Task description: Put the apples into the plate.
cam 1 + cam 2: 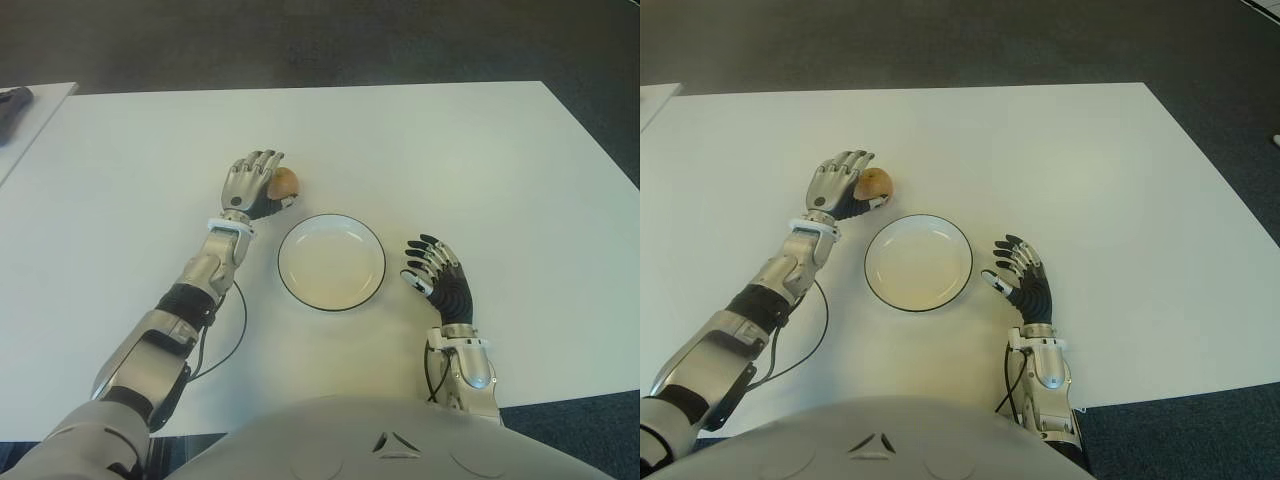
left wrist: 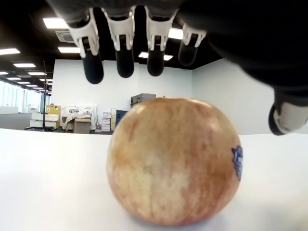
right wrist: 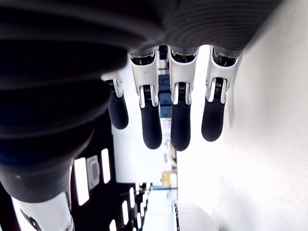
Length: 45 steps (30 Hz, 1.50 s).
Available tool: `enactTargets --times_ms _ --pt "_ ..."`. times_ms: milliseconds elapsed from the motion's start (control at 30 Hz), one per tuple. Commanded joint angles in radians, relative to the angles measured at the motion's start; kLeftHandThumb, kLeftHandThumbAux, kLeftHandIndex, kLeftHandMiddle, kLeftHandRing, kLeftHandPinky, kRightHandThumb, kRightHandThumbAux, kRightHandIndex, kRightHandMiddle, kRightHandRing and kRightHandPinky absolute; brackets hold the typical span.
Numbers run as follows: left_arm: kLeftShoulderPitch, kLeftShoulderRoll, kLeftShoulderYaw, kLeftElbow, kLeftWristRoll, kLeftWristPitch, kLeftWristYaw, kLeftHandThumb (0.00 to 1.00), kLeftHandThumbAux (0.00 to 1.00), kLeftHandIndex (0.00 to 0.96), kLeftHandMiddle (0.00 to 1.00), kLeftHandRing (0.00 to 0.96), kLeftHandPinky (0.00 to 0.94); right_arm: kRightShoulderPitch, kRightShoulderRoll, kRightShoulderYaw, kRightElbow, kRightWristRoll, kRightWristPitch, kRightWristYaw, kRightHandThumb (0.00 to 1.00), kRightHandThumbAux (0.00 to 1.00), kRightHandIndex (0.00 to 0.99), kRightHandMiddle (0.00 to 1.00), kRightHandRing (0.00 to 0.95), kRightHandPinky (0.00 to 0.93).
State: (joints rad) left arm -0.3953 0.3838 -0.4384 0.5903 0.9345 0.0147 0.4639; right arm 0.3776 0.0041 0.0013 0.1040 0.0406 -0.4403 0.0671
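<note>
I had the left hand reaching over a single apple that sat on the white surface, just beyond and to the left of the plate; in the left wrist view its fingers arched above the fruit with a gap between, spread and not gripping it. The plate, white with a dark rim, held nothing. My right hand showed just to the right of the plate, fingers extended and loose, holding nothing.
</note>
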Motion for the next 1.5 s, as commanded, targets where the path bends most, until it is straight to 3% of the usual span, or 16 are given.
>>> enactTargets --times_ms 33,633,1500 --pt "-0.024 -0.019 -0.019 0.049 -0.011 0.005 -0.018 0.360 0.366 0.074 0.096 0.108 0.188 0.076 0.008 0.006 0.094 -0.007 0.051 -0.004 0.553 0.753 0.209 0.308 0.314 0.345" --pt "-0.094 -0.076 -0.057 0.209 -0.062 -0.018 -0.023 0.368 0.359 0.073 0.086 0.094 0.167 0.089 0.014 0.003 0.093 -0.001 0.026 -0.002 0.584 0.767 0.221 0.313 0.315 0.348" --pt "-0.091 -0.119 -0.076 0.377 -0.116 -0.050 0.028 0.375 0.396 0.099 0.142 0.141 0.208 0.094 0.015 -0.010 0.080 0.021 0.035 0.003 0.641 0.759 0.219 0.348 0.332 0.339"
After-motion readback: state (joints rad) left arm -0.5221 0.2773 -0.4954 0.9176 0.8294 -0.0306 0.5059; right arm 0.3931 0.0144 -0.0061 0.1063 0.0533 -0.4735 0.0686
